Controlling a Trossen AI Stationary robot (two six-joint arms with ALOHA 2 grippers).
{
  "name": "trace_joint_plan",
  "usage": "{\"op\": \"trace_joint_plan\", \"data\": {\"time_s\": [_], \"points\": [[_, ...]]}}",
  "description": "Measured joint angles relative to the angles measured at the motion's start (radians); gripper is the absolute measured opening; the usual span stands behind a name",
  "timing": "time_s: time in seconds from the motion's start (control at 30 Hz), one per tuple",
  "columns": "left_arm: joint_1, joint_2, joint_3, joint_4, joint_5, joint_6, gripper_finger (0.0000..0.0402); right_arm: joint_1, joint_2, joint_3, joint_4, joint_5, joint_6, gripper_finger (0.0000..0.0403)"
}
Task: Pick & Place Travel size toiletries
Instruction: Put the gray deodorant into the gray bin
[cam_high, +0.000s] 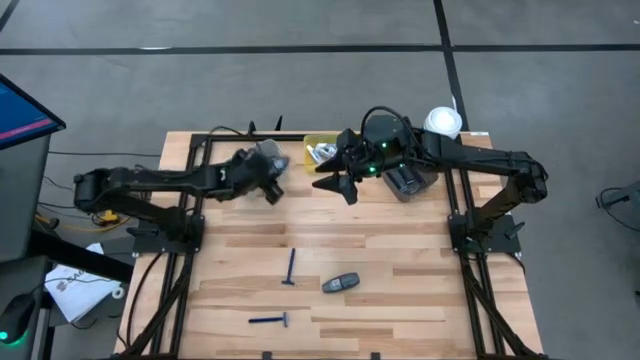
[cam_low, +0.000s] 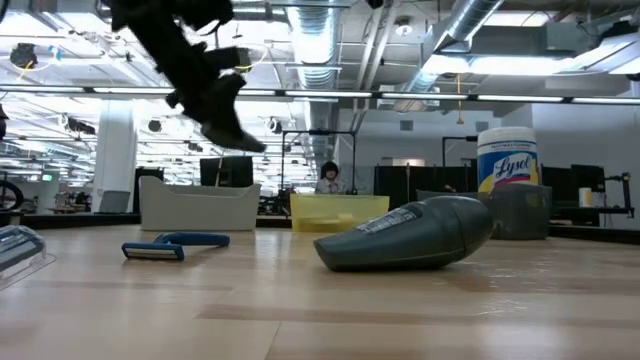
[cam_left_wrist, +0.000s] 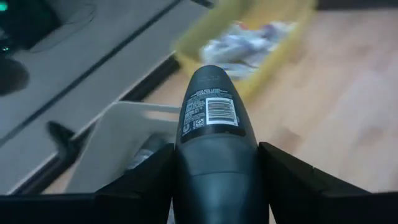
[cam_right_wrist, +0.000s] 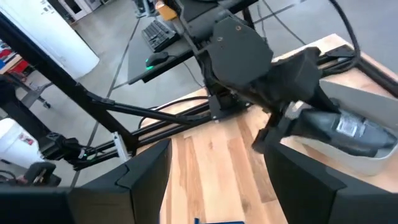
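Note:
My left gripper is shut on a dark grey oval pod with a barcode label, high above a pale bin. Beyond it stands a yellow bin holding several small toiletries. My right gripper hangs open in the air next to the yellow bin, touching nothing. The right wrist view shows the left gripper with the pod over the pale bin. On the near table lie a second dark pod on its side and two blue razors. My left gripper pinches the dark pod between its two fingers, one on each side of the pod's wide rear part. The narrow labelled end sticks out ahead of the fingertips. The pod is lifted clear and slants nose-down over the pale bin.
A white wipes canister with a yellow label and a grey bin stand at the far right. The pale bin and yellow bin line the far edge. Bare wood lies between the two arms and the near items.

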Motion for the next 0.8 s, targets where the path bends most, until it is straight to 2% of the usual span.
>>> {"op": "trace_joint_plan", "data": {"time_s": [0.1, 0.23, 0.47, 0.67, 0.8], "points": [[0.063, -0.041, -0.053, -0.002, 0.001, -0.026, 0.0196, -0.013, 0.0, 0.0, 0.0, -0.005, -0.014, 0.0248], [0.142, -0.048, -0.092, 0.013, 0.051, -0.079, 0.0196, -0.029, 0.0, 0.0, 0.0, -0.018, -0.014, 0.0248], [0.224, 0.022, -0.126, 0.012, 0.053, -0.157, 0.0196, -0.049, 0.0, 0.0, -0.007, -0.047, -0.014, 0.0248], [0.267, 0.072, -0.125, 0.095, 0.059, -0.235, 0.0202, -0.055, 0.0, 0.0, -0.007, -0.049, -0.014, 0.0248], [0.292, 0.092, -0.125, 0.146, 0.12, -0.25, 0.0212, -0.056, 0.0, 0.0, -0.007, -0.049, -0.006, 0.0248]]}}
